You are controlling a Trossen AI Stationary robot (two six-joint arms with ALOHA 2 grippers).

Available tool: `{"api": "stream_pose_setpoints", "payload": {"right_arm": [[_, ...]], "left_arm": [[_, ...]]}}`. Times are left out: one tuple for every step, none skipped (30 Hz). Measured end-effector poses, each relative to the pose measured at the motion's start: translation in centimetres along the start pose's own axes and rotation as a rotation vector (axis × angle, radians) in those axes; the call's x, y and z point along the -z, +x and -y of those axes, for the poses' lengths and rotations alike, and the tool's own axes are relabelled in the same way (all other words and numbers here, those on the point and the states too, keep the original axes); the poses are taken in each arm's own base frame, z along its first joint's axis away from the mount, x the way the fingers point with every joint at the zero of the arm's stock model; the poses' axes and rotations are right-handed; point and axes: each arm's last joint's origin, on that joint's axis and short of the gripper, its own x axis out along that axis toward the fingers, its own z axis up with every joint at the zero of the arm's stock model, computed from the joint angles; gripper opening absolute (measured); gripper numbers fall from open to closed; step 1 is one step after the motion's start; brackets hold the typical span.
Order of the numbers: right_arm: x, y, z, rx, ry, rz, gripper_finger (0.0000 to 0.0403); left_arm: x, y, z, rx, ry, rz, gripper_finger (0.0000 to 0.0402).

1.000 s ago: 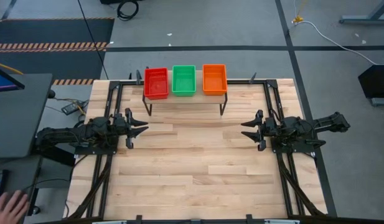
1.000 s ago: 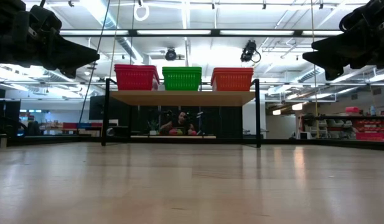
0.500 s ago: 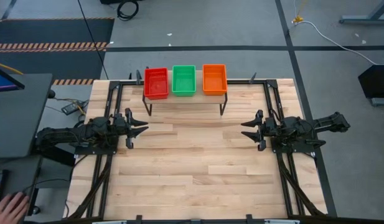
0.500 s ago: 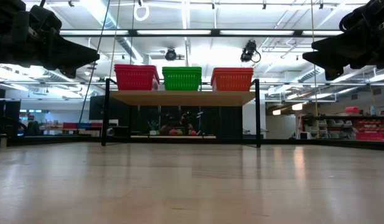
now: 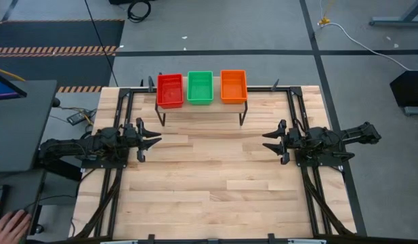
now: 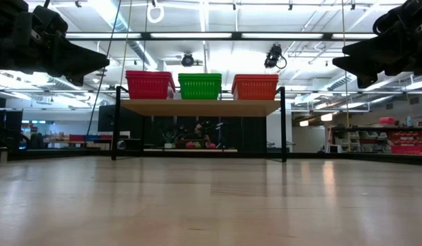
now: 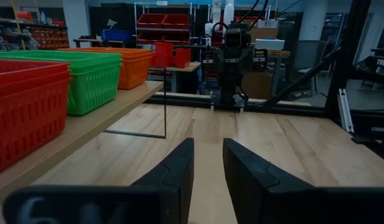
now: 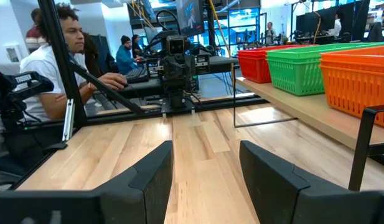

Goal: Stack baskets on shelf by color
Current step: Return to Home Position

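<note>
At the far edge of the light slatted wooden tabletop (image 5: 215,183), a low shelf (image 6: 200,107) with a pale wooden top on thin black metal legs. On top of it, side by side in a row and nested by colour: red plastic mesh baskets (image 5: 170,91) toward the left arm's side, green plastic mesh baskets (image 5: 200,87) in the middle, orange plastic mesh baskets (image 5: 234,86) toward the right arm's side. Narrow gaps between the three stacks, none touching its neighbour.

Raised over the left side of the tabletop, well apart from the shelf: the dark two-finger left end effector (image 5: 154,141), fingers a little apart, clamped on nothing. Opposite, over the right side and facing it across the boards: the dark two-finger right end effector (image 5: 266,142), fingers wider apart, likewise holding nothing.

Beyond the left arm, in the right wrist view, a seated person (image 8: 48,68) in a white top. At the high view's lower left corner, a hand (image 5: 12,222) off the tabletop's edge.
</note>
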Motion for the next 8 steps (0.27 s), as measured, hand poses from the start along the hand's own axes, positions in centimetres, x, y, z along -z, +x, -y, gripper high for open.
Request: {"api": "stream_pose_setpoints", "payload": {"right_arm": [[0.0, 0.0, 0.0, 0.0, 0.0, 0.0, 0.0191], [0.0, 0.0, 0.0, 0.0, 0.0, 0.0, 0.0191], [0.0, 0.0, 0.0, 0.0, 0.0, 0.0, 0.0191], [0.0, 0.0, 0.0, 0.0, 0.0, 0.0, 0.0191], [0.0, 0.0, 0.0, 0.0, 0.0, 0.0, 0.0191], [0.0, 0.0, 0.0, 0.0, 0.0, 0.0, 0.0191], [0.0, 0.0, 0.0, 0.0, 0.0, 0.0, 0.0191], [0.0, 0.0, 0.0, 0.0, 0.0, 0.0, 0.0191]], "left_arm": [[0.0, 0.0, 0.0, 0.0, 0.0, 0.0, 0.0093], [0.0, 0.0, 0.0, 0.0, 0.0, 0.0, 0.0093], [0.0, 0.0, 0.0, 0.0, 0.0, 0.0, 0.0092], [0.0, 0.0, 0.0, 0.0, 0.0, 0.0, 0.0091], [0.0, 0.0, 0.0, 0.0, 0.0, 0.0, 0.0089], [0.0, 0.0, 0.0, 0.0, 0.0, 0.0, 0.0088], [0.0, 0.0, 0.0, 0.0, 0.0, 0.0, 0.0087], [0.0, 0.0, 0.0, 0.0, 0.0, 0.0, 0.0086]]}}
